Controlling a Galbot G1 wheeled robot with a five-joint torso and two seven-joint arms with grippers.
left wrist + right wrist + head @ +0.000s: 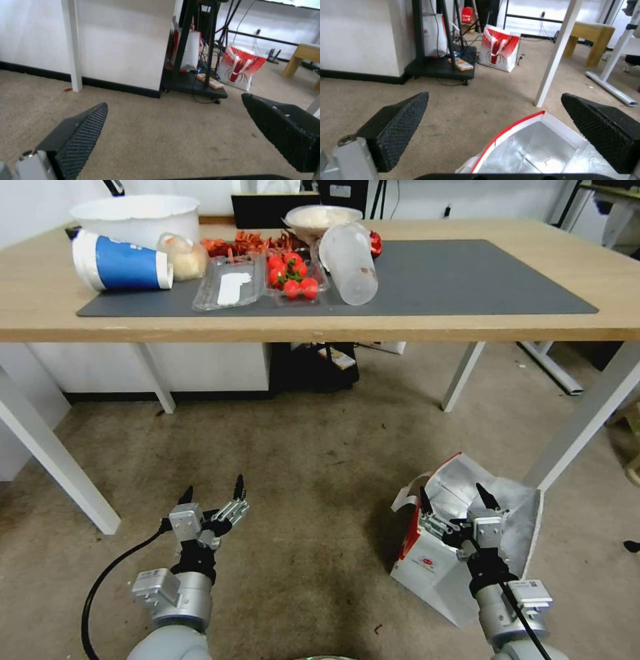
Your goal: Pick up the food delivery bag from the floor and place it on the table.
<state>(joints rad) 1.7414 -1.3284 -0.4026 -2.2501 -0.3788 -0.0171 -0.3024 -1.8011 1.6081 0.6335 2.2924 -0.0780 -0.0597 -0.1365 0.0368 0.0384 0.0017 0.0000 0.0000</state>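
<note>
Head view puts the food delivery bag (437,573) on the floor (300,467), standing slightly tilted with its mouth open and the silver lining showing, just in front of the near right leg of the table (467,317) and not under the tabletop. Taking that bag as the landmark, the right gripper (459,499) hangs directly above its open mouth, its fingers spread wide and holding nothing; one fingertip sits over the red-edged rim on the side nearer the other arm, the second over the foil interior. Right wrist view confirms this: the red-trimmed rim of the bag (533,150) runs between the two spread pads (400,122), so the mouth lies just below and slightly ahead of the gripper (493,117), with the rim's long edge crossing the gap at a slant. A white handle loop seems to droop off the bag's left rim, though its exact lie is hard to make out. The left gripper (213,492) is well to the left of the bag over bare carpet, likewise released and empty, its wrist view showing the gripper (173,125) over only floor. My judgement is that the right arm is much the nearer, and the pick turns on lowering onto that rim or handle.
</note>
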